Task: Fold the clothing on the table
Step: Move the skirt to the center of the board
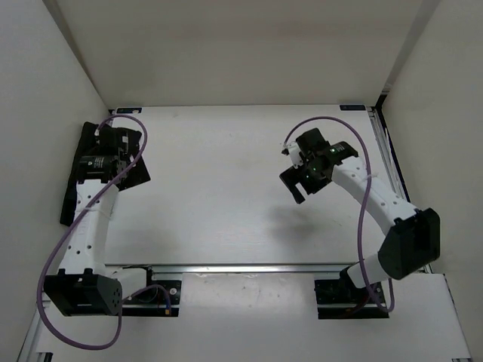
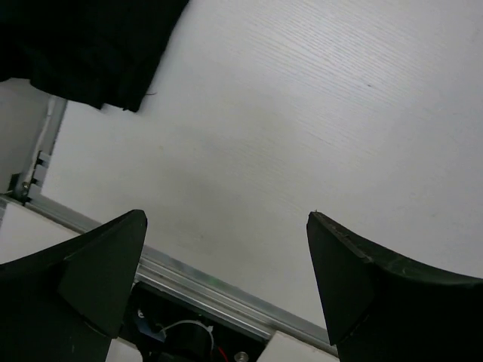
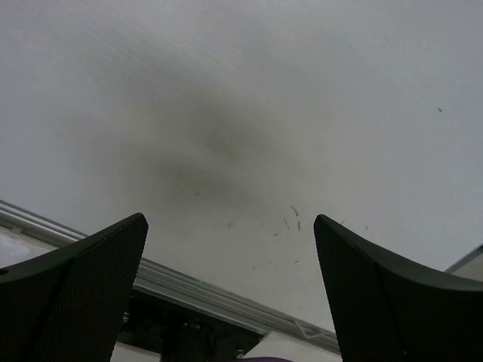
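We've got the left gripper (image 2: 226,226) and right gripper (image 3: 230,222) wide open, holding nothing, with soft black clothing (image 2: 83,45) at 9 o'clock on the white table (image 1: 219,196).

Black clothing (image 1: 134,173) under left hand (image 1: 115,136) (table's (image 1: 226,196) left edge); right hand (image 1: 296,187) apart.

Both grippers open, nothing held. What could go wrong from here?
1. The black pleated fabric garment lies at the left edge of the white flat tabletop; a pull there could drag it off.
2. The right gripper hovers over bare tabletop, far away; the left gripper folding alone may crumple it.
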{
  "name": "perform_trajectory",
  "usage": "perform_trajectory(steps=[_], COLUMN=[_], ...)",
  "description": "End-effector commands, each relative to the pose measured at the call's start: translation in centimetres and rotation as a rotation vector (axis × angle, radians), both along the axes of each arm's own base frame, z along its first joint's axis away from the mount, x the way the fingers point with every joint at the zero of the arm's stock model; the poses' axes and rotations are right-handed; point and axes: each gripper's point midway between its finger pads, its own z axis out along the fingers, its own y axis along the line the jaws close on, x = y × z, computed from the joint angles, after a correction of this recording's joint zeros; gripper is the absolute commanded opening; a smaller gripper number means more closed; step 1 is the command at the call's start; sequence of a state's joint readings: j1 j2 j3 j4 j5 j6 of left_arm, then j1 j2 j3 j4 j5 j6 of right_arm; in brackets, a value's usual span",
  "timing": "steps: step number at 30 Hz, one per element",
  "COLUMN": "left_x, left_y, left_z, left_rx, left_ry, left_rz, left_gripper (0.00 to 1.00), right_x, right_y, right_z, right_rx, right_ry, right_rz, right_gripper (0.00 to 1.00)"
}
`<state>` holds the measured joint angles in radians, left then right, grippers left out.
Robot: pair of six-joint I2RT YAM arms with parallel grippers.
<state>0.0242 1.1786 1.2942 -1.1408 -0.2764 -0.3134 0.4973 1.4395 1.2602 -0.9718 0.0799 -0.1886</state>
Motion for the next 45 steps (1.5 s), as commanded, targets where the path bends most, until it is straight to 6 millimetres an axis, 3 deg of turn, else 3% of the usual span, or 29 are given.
perform_trajectory(steps=[1,3,4,8,10,14,17,22,27,34,45], left_x=[-1.2,-2.0,-2.9,-5.8,-4.0,-3.1,-1.1,1.2,2.0,2.2,3.3], left_y=[2.3,3.9,4.6,8.4,8.0,10.4,12.1,13.8,15.6,17.3,17.8], left_z=[1.3,1.6,1.2,-1.8,-4.4,-8.2,-10.6,-11.1,-10.7,-12.1,-16.9], left_rx=[0.193,0.269,0.284,0.333,0.173,0.002,-0.063,-0.126,-0.067,0.054,0.064], left_ry=[0.003,0.024,0.049,0.168,0.179,0.163,0.117,0.011,-0.097,-0.112,0.017], left_rz=[0.092,0.173,0.208,0.427,0.441,0.644,0.714,0.792,0.853,0.861,0.847], left_gripper=[0.99,0.99,0.99,0.99,0.98,0.99,0.99,0.99,0.99,0.99,0.98], right_x=[2.5,3.7,4.4,5.1,4.7,3.5,1.8,0.3,1.0,2.3,2.7], right_y=[0.8,1.0,0.8,0.7,0.6,-0.1,-0.9,-2.8,-4.3,-5.0,-5.7], right_z=[1.2,1.4,0.5,0.6,0.6,0.9,0.6,0.9,1.5,2.6,2.9], right_rx=[0.032,0.023,-0.003,0.008,-0.002,0.03,0.016,0.019,-0.025,-0.048,-0.087], right_ry=[-0.01,-0.025,-0.012,-0.024,-0.021,-0.01,-0.013,0.029,-0.002,-0.036,-0.061], right_rz=[-0.016,-0.042,-0.057,-0.054,-0.042,-0.047,-0.012,-0.026,-0.014,-0.027,-0.085], right_gripper=[0.96,0.96,0.95,0.95,0.95,0.94,0.95,0.93,0.93,0.93,0.94])
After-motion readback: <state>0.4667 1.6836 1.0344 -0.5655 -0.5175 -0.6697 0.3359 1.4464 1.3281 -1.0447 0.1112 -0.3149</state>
